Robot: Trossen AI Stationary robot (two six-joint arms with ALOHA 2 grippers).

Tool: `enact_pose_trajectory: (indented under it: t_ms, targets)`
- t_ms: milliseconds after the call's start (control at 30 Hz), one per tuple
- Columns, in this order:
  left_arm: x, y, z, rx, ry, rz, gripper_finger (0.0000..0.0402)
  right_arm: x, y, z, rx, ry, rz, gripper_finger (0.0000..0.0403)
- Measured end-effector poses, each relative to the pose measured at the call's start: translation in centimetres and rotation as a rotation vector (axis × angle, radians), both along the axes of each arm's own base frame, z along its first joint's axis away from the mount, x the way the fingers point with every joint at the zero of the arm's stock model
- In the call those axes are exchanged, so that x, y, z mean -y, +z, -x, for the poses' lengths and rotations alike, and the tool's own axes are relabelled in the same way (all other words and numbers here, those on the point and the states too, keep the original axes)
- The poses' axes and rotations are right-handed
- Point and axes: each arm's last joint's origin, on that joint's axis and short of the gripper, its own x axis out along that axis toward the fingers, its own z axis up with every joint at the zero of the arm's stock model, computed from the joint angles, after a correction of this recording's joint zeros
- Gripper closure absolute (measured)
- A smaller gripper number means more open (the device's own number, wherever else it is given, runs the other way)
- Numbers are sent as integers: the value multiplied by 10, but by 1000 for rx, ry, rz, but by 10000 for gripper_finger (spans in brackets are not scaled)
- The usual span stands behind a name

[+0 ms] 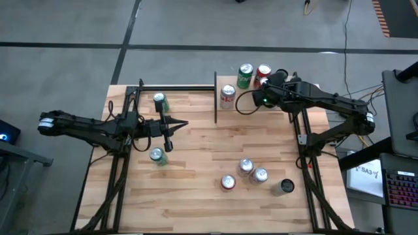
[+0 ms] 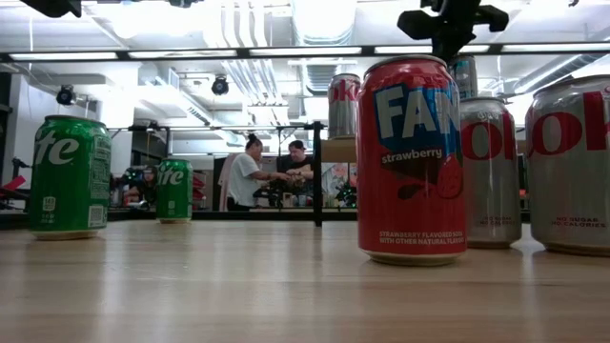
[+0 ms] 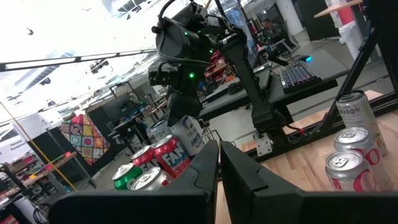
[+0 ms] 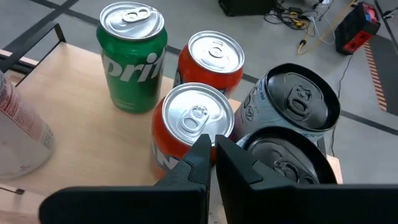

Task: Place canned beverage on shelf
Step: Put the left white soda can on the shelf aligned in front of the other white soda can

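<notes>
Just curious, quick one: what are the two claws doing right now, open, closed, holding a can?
Left gripper: jaws closed, holding nothing, over the table.
Right gripper: jaws closed, empty, above the cans on the shelf.

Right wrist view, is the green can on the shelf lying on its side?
No, the green can stands upright on the shelf, its silver top and pull tab facing up, beside the red cans.

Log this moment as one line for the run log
left gripper: shut, empty, mid-table | right gripper: shut, empty, above cans on shelf | shelf cans: green Sprite can, red cans, dark-topped cans
</notes>
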Motion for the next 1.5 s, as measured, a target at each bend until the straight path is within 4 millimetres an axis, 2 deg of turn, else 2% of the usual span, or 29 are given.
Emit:
enact_pose_trajectory:
  t_ms: [867,1000,1167,1333,1500]
  targets:
    - [0,0,0,0,0,0,400,-3,2,5,-4,8,-21,390]
    - [0,0,0,0,0,0,400,-4,7,9,17,14,-14,390]
    - [0,0,0,0,0,0,400,-10,24,13,83,35,-1,390]
    - [0,0,0,0,0,0,400,-18,36,14,201,104,-141,390]
    - [0,0,0,0,0,0,400,-25,36,15,260,148,-327,390]
